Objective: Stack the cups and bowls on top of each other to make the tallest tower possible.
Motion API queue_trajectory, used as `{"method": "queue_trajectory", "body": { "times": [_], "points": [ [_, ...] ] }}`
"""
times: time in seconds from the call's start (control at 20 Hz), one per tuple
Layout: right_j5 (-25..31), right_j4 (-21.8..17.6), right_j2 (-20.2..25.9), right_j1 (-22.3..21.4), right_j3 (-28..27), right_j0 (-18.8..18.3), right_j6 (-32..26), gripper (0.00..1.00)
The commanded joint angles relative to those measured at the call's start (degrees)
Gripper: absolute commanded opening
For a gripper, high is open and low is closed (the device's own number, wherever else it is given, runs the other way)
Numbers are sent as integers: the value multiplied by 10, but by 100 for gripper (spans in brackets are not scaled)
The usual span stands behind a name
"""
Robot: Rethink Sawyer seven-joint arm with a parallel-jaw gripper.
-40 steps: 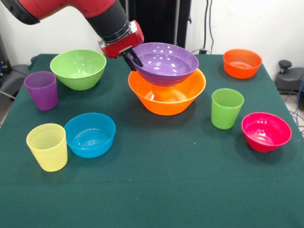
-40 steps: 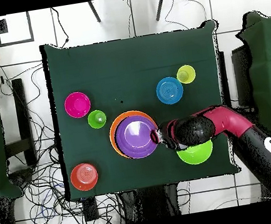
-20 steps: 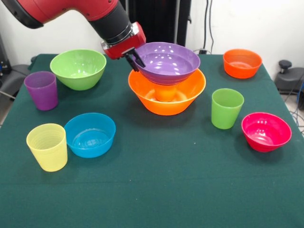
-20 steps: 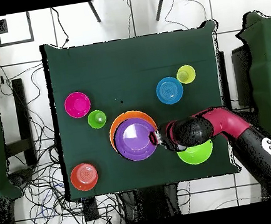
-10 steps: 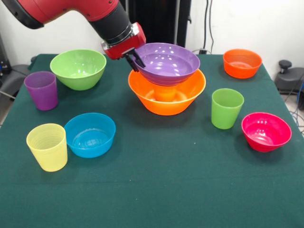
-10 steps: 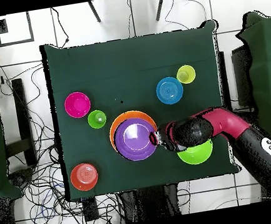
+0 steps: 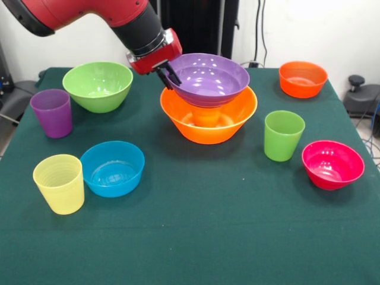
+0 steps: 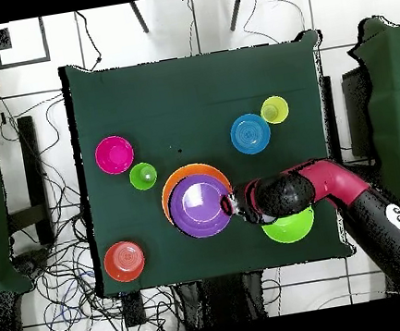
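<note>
The large orange-yellow bowl (image 7: 208, 122) (image 8: 173, 181) stands at the table's middle as the tower's base. Above it the purple bowl (image 7: 209, 77) (image 8: 199, 206) sits slightly raised, with an orange shape (image 7: 206, 116) just showing beneath it. My gripper (image 7: 167, 75) (image 8: 231, 205) is shut on the purple bowl's rim, one finger inside and one outside. The purple cup (image 7: 52, 113), pale yellow cup (image 7: 59, 183) (image 8: 274, 110) and green cup (image 7: 284, 135) (image 8: 143, 175) stand apart on the cloth.
Around the tower are the light green bowl (image 7: 98, 85) (image 8: 288, 227), blue bowl (image 7: 113, 168) (image 8: 250, 133), pink-red bowl (image 7: 332, 164) (image 8: 114, 155) and orange-red bowl (image 7: 303, 78) (image 8: 124, 261). In the overhead view my arm (image 8: 338, 184) crosses the table's edge and covers the purple cup.
Over two seconds the gripper and the purple bowl sank and shifted a little over the orange-yellow bowl, uncovering the orange shape below. Nothing visibly moved in the last half second.
</note>
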Motion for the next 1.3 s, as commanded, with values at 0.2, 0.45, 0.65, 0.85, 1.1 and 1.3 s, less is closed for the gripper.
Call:
{"method": "queue_trajectory", "body": {
  "times": [0.2,0.45,0.65,0.85,1.1,1.3],
  "points": [
    [-21,-36,-41,10,-30,29,-124,0],
    [-23,-40,-43,13,-31,29,-126,0],
    [-26,-47,-48,14,-33,33,-125,0],
    [-22,-50,-53,12,-37,38,-128,0],
    [-18,-50,-57,8,-37,44,-127,0],
    [-12,-49,-60,5,-41,51,-124,0]
  ]
}}
